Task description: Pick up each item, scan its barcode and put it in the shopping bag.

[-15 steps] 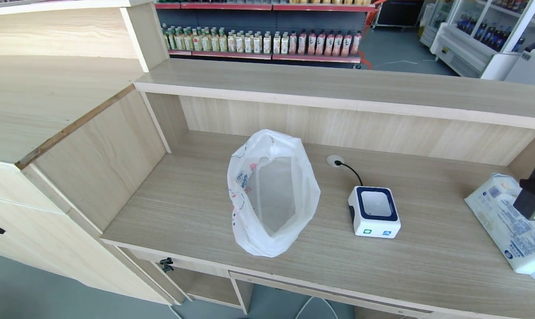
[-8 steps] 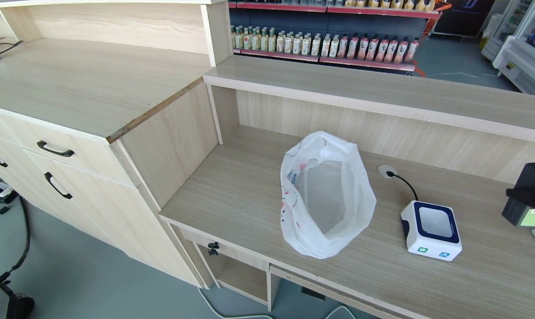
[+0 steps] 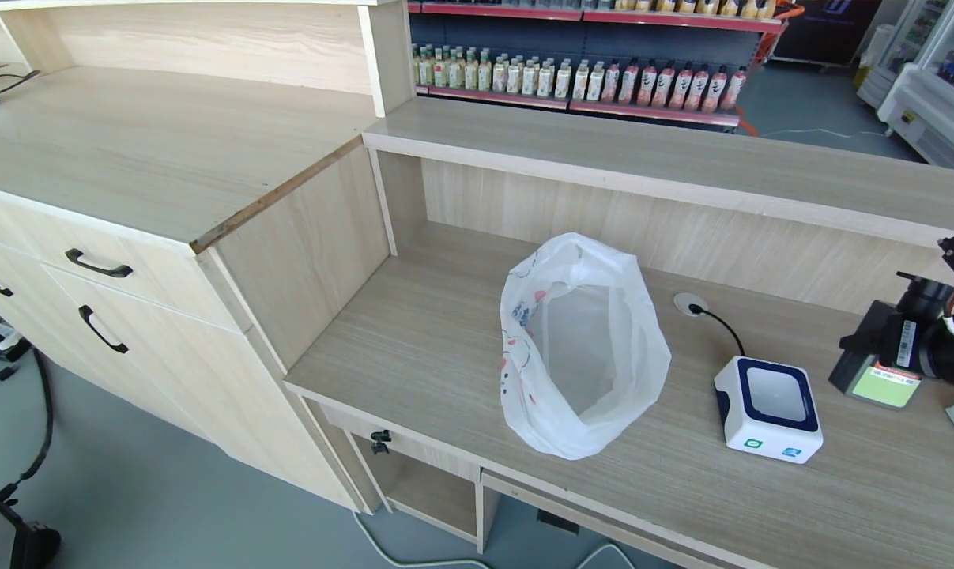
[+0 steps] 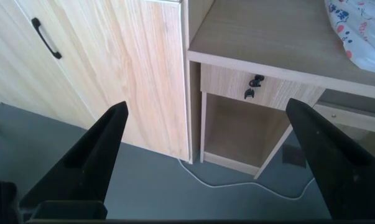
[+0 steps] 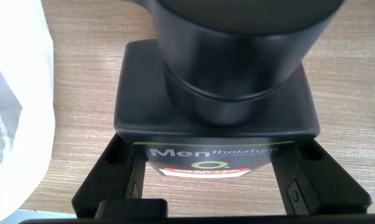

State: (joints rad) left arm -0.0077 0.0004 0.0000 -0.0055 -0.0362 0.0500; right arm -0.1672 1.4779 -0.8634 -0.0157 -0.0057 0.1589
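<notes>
Sitting clamped inside the right pincer (image 5: 213, 185), a dark green-labelled box (image 3: 881, 381)

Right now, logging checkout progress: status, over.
Right tool shut on black bottle, right of scanner. Left tool open, raised in front of the counter. Shopping bag open. Nothing between bottle and scanner.

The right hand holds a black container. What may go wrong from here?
1. The black container in the right hand is beside the scanner, not over its window; its barcode may face the wrong way.
2. The scanner stands between it and the bag; a low path may knock it.
3. The thin bag may fold if its rim is hit.
</notes>
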